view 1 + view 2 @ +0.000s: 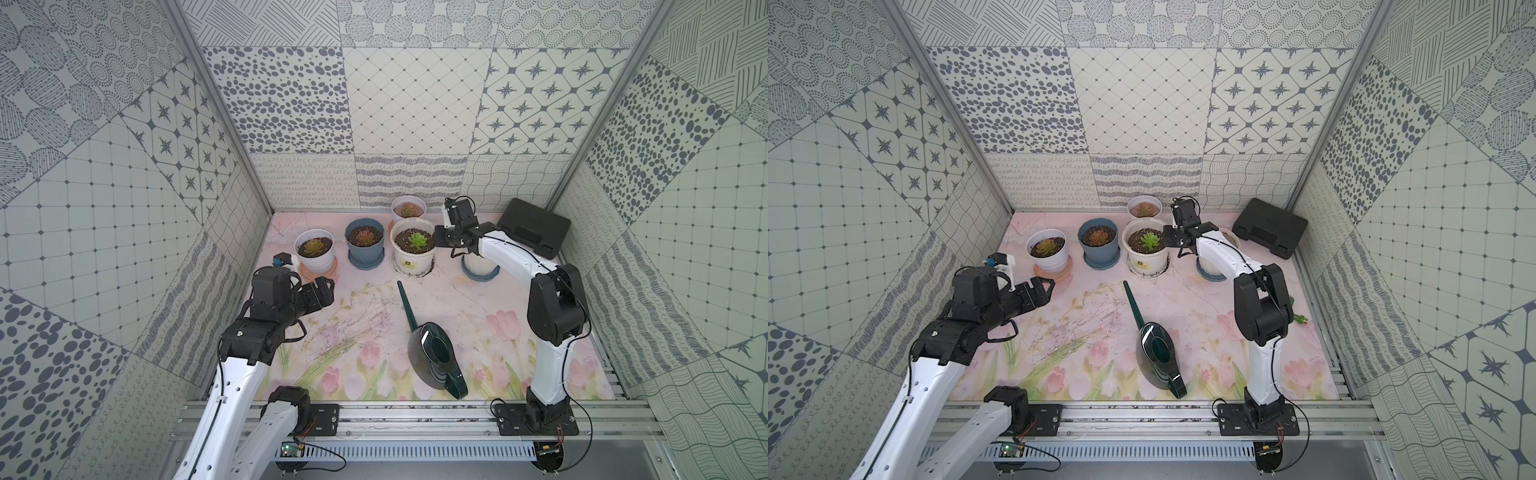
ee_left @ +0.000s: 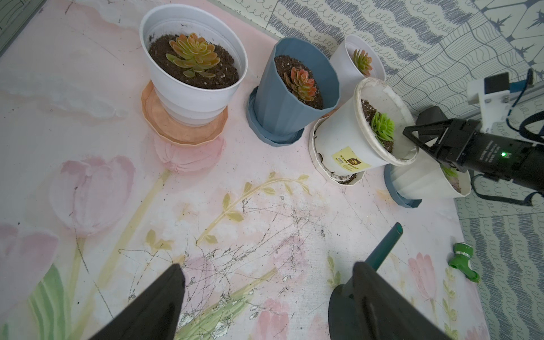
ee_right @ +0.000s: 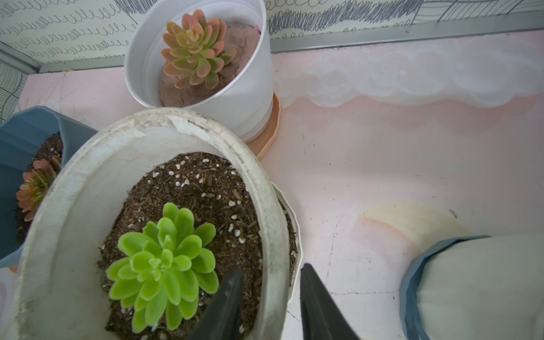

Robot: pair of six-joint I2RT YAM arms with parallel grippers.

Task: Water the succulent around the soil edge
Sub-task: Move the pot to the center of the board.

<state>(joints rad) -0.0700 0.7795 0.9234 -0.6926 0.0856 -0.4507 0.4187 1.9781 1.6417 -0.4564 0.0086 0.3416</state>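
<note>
Succulent (image 3: 162,265): bright green rosette, dark speckled soil (image 3: 206,188).
Right fingers (image 3: 228,312): astride pot rim (image 3: 269,212), grip unclear.
Left fingers (image 2: 159,309): wide, empty.

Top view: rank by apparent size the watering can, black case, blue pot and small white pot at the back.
1. watering can, spout included
2. black case
3. blue pot
4. small white pot at the back
The can is nearest the camera, so its lead is unsure.
</note>
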